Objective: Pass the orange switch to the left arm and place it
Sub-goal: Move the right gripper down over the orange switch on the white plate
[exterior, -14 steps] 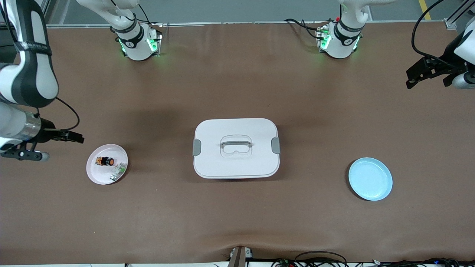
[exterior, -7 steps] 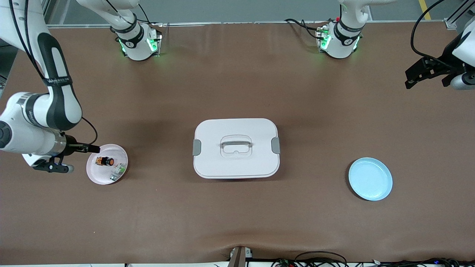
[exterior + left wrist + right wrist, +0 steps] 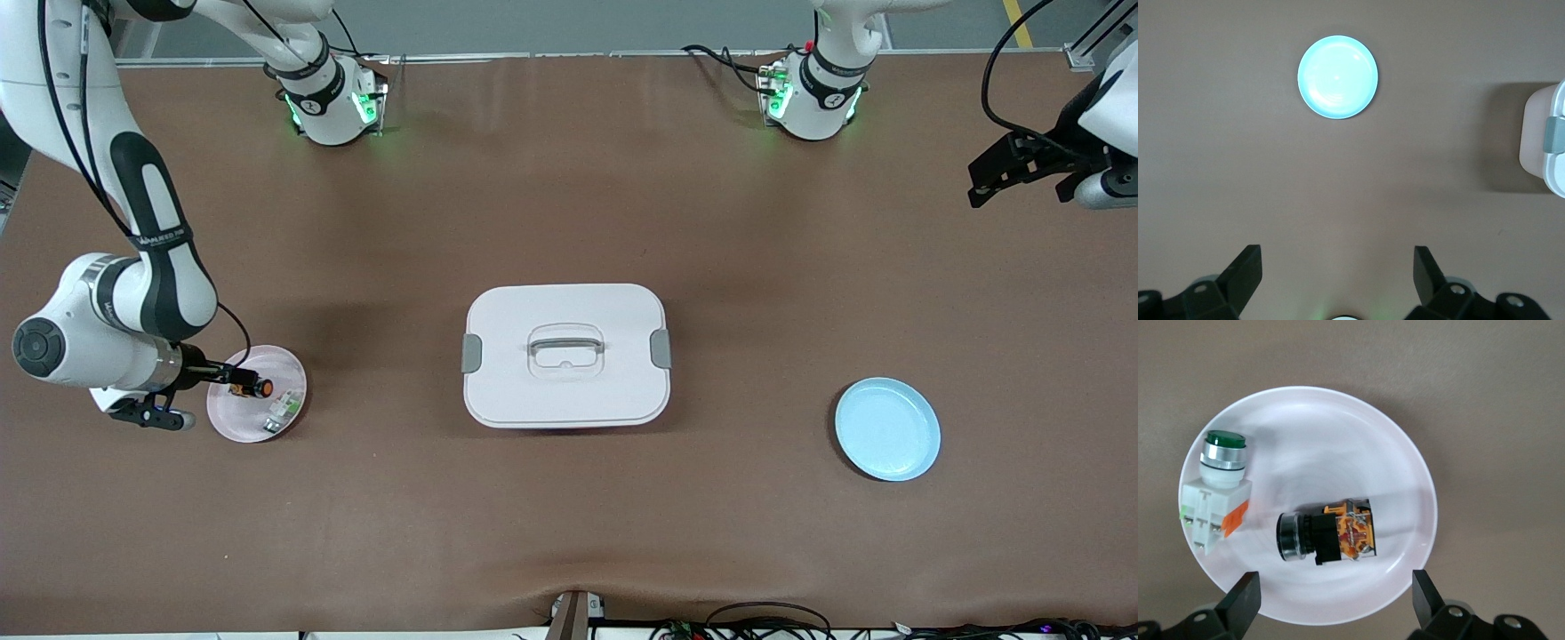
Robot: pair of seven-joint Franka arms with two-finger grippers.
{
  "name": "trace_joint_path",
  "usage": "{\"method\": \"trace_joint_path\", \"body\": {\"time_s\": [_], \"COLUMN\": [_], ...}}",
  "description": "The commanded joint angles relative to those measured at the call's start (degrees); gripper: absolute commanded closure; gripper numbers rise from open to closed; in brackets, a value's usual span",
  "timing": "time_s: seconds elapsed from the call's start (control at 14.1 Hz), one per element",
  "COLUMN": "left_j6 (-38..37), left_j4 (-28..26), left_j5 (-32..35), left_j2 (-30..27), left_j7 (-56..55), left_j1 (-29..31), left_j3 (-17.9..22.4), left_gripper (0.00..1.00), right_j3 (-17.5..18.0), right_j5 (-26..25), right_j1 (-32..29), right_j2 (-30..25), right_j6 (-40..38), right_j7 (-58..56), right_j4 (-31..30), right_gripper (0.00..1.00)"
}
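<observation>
two grippers stand wide open and hold nothing. the right gripper (image 3: 1331, 603) hangs low over the pink plate (image 3: 289, 366), its fingers (image 3: 1241, 600) spread at the plate's rim, touching neither part in it. the left gripper (image 3: 1000, 173) waits high over bare table at the left arm's end. the orange switch (image 3: 1328, 533), a short black cylinder with an orange body, lies on its side in the pink plate beside a white-and-green button part (image 3: 1215, 490). the box (image 3: 565, 356), white and round-cornered with grey clips, sits mid-table. a glossy blue plate (image 3: 886, 428) lies toward the left arm's end. the table (image 3: 569, 204) is matte brown.
</observation>
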Motion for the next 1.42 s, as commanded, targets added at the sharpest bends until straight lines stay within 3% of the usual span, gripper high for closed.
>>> {"method": "trace_joint_path", "body": {"time_s": [0.0, 0.21, 0.64, 1.35], "left_j6": [0.1, 2.4, 2.6, 3.6], "left_j4": [-2.9, -6.4, -7.9, -8.1], "left_j5": [-1.0, -1.0, -1.0, -1.0], "left_j2": [-3.3, -5.8, -7.4, -7.4], "left_j7": [0.5, 0.5, 0.4, 0.4], "left_j1": [0.2, 0.2, 0.2, 0.2], "left_j3": [0.2, 0.2, 0.2, 0.2], "left_gripper": [0.00, 0.00, 0.00, 0.00], "right_j3": [0.5, 0.5, 0.5, 0.6], "right_j5": [1.5, 0.2, -3.7, -1.5], "right_j1": [0.1, 0.6, 0.6, 0.6], "right_j2": [2.6, 3.5, 4.3, 5.3], "right_j6": [-0.1, 0.1, 3.7, 5.8], "right_j7": [-0.1, -0.3, -3.9, -3.7], "right_j4": [2.4, 2.8, 2.7, 1.1], "right_gripper": [0.00, 0.00, 0.00, 0.00]}}
